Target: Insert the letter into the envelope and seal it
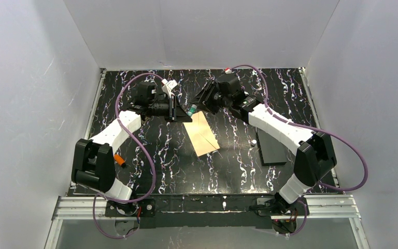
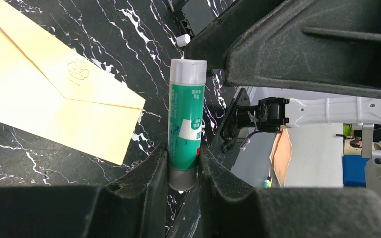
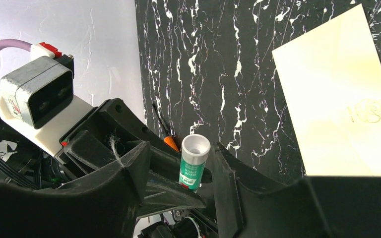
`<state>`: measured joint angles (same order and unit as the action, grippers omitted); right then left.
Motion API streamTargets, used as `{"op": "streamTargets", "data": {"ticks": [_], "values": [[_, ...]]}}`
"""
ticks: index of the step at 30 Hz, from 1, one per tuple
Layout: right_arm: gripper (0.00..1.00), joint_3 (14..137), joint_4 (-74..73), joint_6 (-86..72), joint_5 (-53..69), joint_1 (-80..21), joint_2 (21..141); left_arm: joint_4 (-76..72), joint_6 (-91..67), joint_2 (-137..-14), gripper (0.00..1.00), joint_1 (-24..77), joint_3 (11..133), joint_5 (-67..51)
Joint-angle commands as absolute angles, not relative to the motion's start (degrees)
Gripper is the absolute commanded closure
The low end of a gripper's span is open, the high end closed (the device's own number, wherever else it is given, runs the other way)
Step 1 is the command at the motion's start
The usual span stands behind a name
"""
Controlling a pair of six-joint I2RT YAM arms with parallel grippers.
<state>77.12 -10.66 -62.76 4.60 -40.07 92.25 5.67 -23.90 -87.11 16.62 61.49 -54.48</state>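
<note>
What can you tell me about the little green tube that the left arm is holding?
The green-and-white plastic glue stick is a slim round tube with a pale grey top, a darker grey base and small printed lettering. The jaws of the left gripper clamp its base. The right gripper flanks its top end, jaws apart, seemingly not touching. Behind it lie the black marbled table and the cream paper envelope.

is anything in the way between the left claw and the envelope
Nothing lies on the table between the left claw and the envelope, but that claw is full: shut on a glue stick.
</note>
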Motion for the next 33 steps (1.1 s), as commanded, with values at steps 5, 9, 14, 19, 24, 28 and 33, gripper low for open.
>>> {"op": "streamTargets", "data": {"ticks": [5, 9, 14, 19, 24, 28, 33], "values": [[0.46, 81.09, -11.46, -62.07, 7.23, -39.90, 93.27, 3.94, -23.84, -83.94, 1.00, 16.77, 62.59, -55.92], [0.51, 80.87, -11.30, -63.46, 7.39, -39.75, 93.56, 3.36, -24.29, -83.86, 1.00, 16.70, 62.74, -56.41], [0.64, 80.24, -9.79, -64.26, 6.17, -39.47, 92.97, 2.71, -24.61, -83.56, 1.00, 16.74, 62.45, -57.10], [0.73, 79.89, -9.08, -64.24, 5.81, -39.19, 92.95, 1.15, -25.37, -82.94, 1.00, 16.71, 61.57, -57.95], [0.92, 79.43, -7.46, -61.90, 6.77, -39.20, 92.85, 1.87, -26.93, -83.20, 0.68, 16.76, 62.84, -57.11], [0.97, 77.60, -4.88, -55.68, 6.91, -39.17, 90.86, 3.68, -28.92, -84.41, 0.31, 16.77, 65.83, -54.66], [0.98, 76.89, -2.01, -50.65, 10.10, -39.20, 90.26, 3.62, -29.36, -86.92, 0.39, 16.79, 66.49, -53.58]]}}
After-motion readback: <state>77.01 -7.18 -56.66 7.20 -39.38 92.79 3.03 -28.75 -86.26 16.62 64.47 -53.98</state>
